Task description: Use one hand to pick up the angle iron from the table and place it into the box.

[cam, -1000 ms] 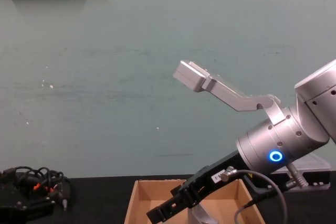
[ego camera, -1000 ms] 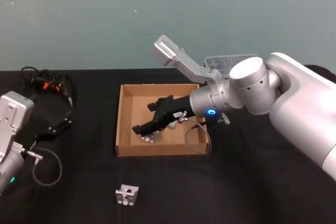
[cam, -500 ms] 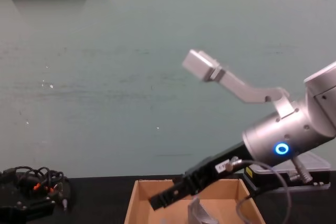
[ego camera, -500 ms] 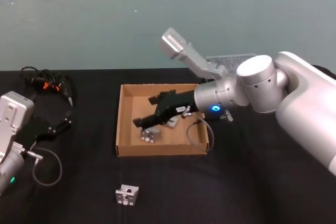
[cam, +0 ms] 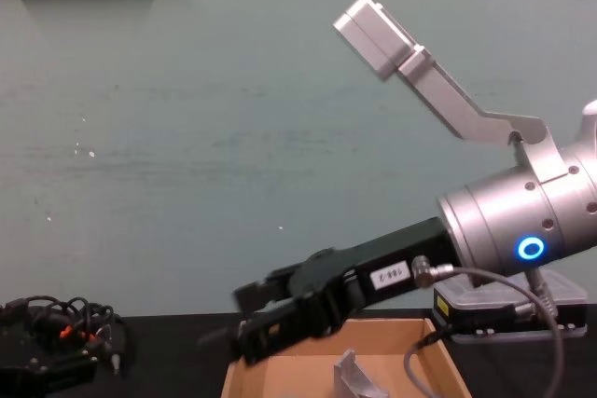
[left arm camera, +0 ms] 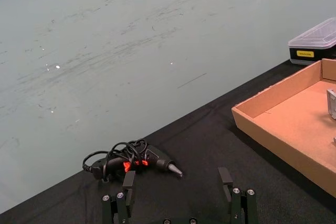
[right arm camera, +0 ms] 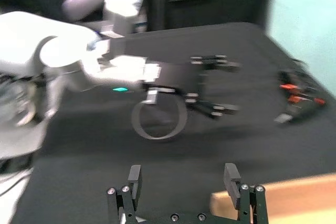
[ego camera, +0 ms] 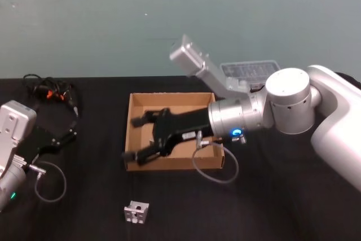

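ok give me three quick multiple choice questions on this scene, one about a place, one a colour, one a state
1. Where does the angle iron outside the box lie?
A. on the organiser case
B. on the table, nearer the robot than the box
C. on top of the cable bundle

2. What colour is the ring light behind the right gripper?
A. red
B. yellow
C. blue

3. How is the right gripper?
A. open, holding nothing
B. shut on an angle iron
C. shut on a cable

Answers:
1 B: it sits on the black tabletop in front of the box's near wall.
2 C: it glows blue in the head and chest views.
3 A: its fingers are spread over the box with nothing between them. The left gripper is parked open at the table's left.
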`<move>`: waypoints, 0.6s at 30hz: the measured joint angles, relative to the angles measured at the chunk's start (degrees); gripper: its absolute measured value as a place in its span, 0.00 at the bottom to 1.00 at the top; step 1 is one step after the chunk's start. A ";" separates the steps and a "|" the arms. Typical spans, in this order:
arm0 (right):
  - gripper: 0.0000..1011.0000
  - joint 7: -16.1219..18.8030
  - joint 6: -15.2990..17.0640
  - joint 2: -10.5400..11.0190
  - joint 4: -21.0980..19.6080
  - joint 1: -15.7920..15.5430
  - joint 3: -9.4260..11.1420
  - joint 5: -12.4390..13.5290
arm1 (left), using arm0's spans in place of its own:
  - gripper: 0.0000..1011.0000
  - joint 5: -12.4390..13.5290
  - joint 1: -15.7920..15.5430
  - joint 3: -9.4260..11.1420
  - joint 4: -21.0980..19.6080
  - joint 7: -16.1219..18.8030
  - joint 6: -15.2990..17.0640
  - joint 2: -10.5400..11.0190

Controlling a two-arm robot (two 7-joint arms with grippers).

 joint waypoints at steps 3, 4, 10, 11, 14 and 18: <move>0.99 3.21 -1.55 0.56 -1.10 0.49 -2.07 -0.22 | 0.99 0.00 0.00 0.00 0.00 0.00 0.00 0.00; 0.99 3.77 -1.77 0.65 -1.24 0.66 -2.54 -0.31 | 0.99 0.00 0.00 0.00 0.00 0.00 0.00 0.00; 0.99 8.49 -3.58 1.29 -1.90 2.56 -7.18 -2.52 | 0.99 0.00 0.00 0.00 0.00 0.00 0.00 0.00; 0.99 9.30 -3.85 1.49 -1.99 3.16 -8.48 -3.40 | 0.99 0.00 0.00 0.00 0.00 0.00 0.00 0.00; 0.99 10.48 -4.03 1.82 -2.01 4.27 -10.61 -4.94 | 0.99 0.00 0.00 0.00 0.00 0.00 0.00 0.00; 0.99 11.80 -3.83 2.05 -1.55 5.68 -13.12 -6.54 | 0.99 0.00 0.00 0.00 0.00 0.00 0.00 0.00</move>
